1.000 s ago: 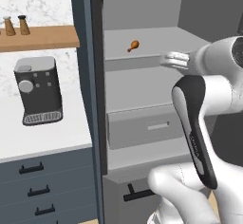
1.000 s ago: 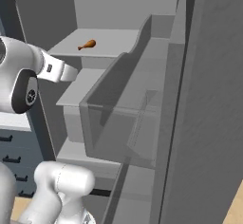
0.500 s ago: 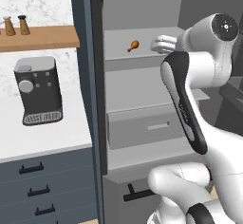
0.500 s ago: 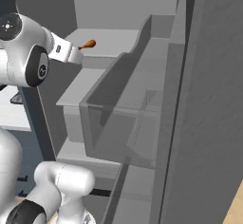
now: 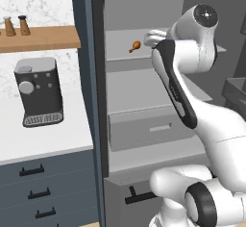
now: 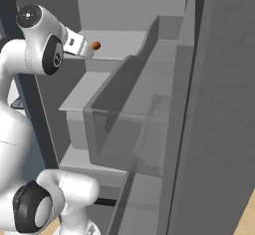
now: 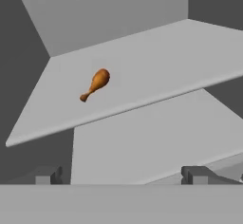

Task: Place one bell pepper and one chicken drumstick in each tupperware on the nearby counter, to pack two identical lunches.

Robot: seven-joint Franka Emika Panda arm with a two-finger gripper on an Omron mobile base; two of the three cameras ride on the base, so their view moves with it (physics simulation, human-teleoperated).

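Note:
A brown chicken drumstick [image 5: 136,45] [image 6: 96,45] [image 7: 96,84] lies alone on the upper grey shelf [image 7: 156,61] of the open fridge. My gripper [image 5: 147,38] [image 6: 87,50] [image 7: 121,175] hovers at that shelf's front edge, just short of the drumstick. It points at the drumstick, and its fingers are open with nothing between them. Left of the fridge, the white counter [image 5: 43,134] runs over dark drawers. The bell peppers and the tupperware are out of view.
A black coffee machine [image 5: 38,91] stands on the counter under a wooden wall shelf [image 5: 41,37] carrying two shakers. Below the upper shelf are a second shelf and a grey drawer [image 5: 149,127]. The open fridge door [image 6: 219,104] with a clear bin [image 6: 124,129] stands on the right.
The arm has risen and swung left. The open gripper went left at about the upper shelf's height, close to the drumstick. The drumstick has not moved.

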